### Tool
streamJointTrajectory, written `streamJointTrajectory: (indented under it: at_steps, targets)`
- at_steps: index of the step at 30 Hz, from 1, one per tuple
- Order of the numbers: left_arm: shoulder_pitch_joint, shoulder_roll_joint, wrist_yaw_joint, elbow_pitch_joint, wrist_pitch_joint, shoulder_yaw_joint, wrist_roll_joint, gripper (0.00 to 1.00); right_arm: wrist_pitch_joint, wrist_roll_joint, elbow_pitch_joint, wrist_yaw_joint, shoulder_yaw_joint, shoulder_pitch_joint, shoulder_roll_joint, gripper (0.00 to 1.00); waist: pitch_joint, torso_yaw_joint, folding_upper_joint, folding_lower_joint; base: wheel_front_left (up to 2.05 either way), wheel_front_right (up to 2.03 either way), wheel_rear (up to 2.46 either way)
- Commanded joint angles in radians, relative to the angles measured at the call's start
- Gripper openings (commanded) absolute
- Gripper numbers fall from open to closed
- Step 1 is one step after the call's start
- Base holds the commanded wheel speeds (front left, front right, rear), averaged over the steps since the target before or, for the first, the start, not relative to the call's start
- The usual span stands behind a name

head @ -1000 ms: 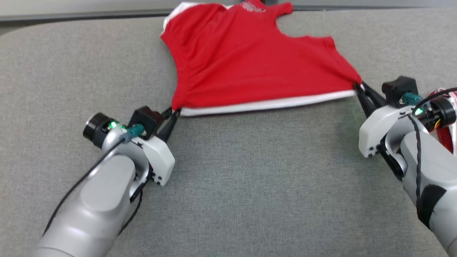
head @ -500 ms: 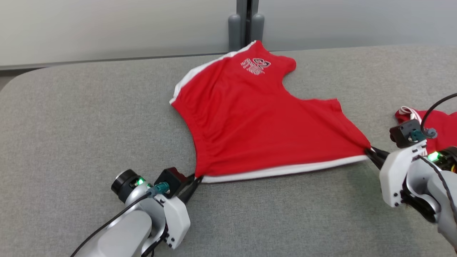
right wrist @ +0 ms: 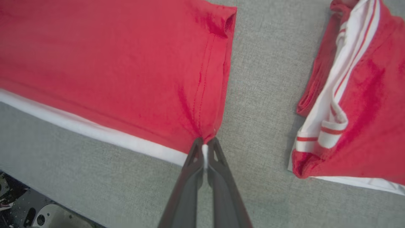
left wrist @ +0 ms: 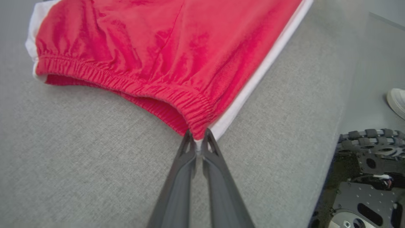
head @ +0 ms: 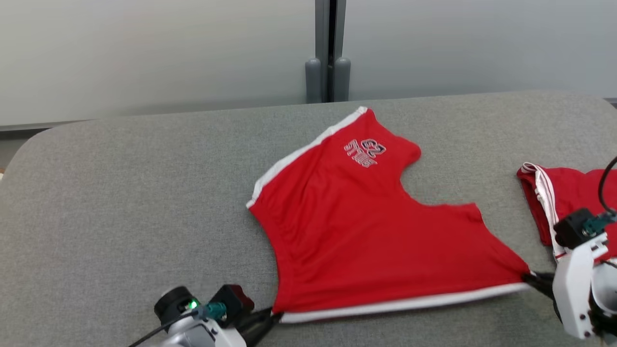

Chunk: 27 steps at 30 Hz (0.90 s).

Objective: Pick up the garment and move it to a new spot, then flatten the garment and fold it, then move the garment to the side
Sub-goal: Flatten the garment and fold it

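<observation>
- Across the middle of the grey table (head: 120,193), as the head sees it, lies the red garment (head: 366,231), a pair of shorts spread out with its near edge stretched taut from 7 o'clock to 4 o'clock.
- At the garment's 7 o'clock corner, the left end effector (head: 271,318) has its two dark fingers pinched together where the gathered elastic waistband (left wrist: 126,87) meets the white stripe (left wrist: 253,79). Only a sliver of cloth parts the tips.
- At the 4 o'clock corner, the right end effector (head: 530,278) is closed tight on the end of the stitched leg hem (right wrist: 202,79), with a bit of white cloth between its tips.
- The white stripe runs along the near edge between the two grips, and a white band (head: 299,156) edges the side toward 10 o'clock.
- A printed logo (head: 365,152) sits on the far part, toward 12 o'clock.
- At 3 o'clock on the table, apart from the garment, a second red garment (head: 573,193) with white and red bands lies bunched.
- Beyond the table at 12 o'clock stands a grey post (head: 328,48).
- In the left wrist view, a white shoe (left wrist: 397,101) shows at 3 o'clock on the floor, and the robot's dark base (left wrist: 364,190) at 5 o'clock.
</observation>
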Motion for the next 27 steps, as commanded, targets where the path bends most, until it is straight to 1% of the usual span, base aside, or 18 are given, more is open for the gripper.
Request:
streamJointTrajectory:
  at_steps: [1, 5, 8, 10, 13, 17, 20, 27]
  targets:
    - [0.018, 0.023, 0.004, -0.013, 0.013, 0.001, -0.012, 0.00, 0.018, 0.015, -0.007, -0.003, -0.001, 0.022, -0.027, 0.00, -0.010, 0.001, -0.0001, 0.0000, 0.00, 0.00, 0.00]
    - [0.062, 0.073, 0.025, -0.127, 0.085, -0.030, -0.013, 0.00, 0.107, 0.083, -0.077, -0.003, -0.028, 0.078, -0.093, 0.00, -0.027, 0.002, -0.0001, 0.0000, 0.00, 0.00, 0.00]
    - [0.079, 0.095, 0.042, -0.208, 0.125, -0.043, -0.020, 0.00, 0.154, 0.113, -0.141, -0.003, -0.057, 0.108, -0.141, 0.00, -0.027, 0.007, -0.0001, 0.0000, 0.00, 0.00, 0.00]
    - [0.083, 0.104, 0.053, -0.252, 0.135, -0.036, -0.029, 0.00, 0.168, 0.116, -0.174, -0.003, -0.090, 0.107, -0.166, 0.00, -0.024, 0.015, -0.0001, 0.0000, 0.00, 0.00, 0.00]
    - [0.058, 0.113, 0.077, -0.294, 0.135, -0.013, -0.028, 0.00, 0.181, 0.093, -0.202, -0.003, -0.142, 0.088, -0.179, 0.00, -0.014, 0.033, -0.0001, 0.0000, 0.00, 0.00, 0.00]
    - [0.019, 0.107, 0.111, -0.319, 0.128, 0.024, -0.022, 0.00, 0.210, 0.070, -0.207, -0.003, -0.227, 0.044, -0.164, 0.00, 0.009, 0.067, -0.0001, 0.0000, 0.00, 0.00, 0.00]
    - [-0.011, 0.094, 0.123, -0.324, 0.131, 0.044, -0.027, 0.00, 0.248, 0.026, -0.204, -0.003, -0.270, 0.000, -0.145, 0.00, 0.032, 0.101, -0.0001, 0.0000, 0.00, 0.00, 0.00]
    - [-0.087, 0.040, 0.104, -0.301, 0.131, 0.053, -0.011, 0.00, 0.358, -0.045, -0.185, -0.003, -0.355, -0.127, -0.078, 0.00, 0.114, 0.179, -0.0001, 0.0000, 0.00, 0.00, 0.00]
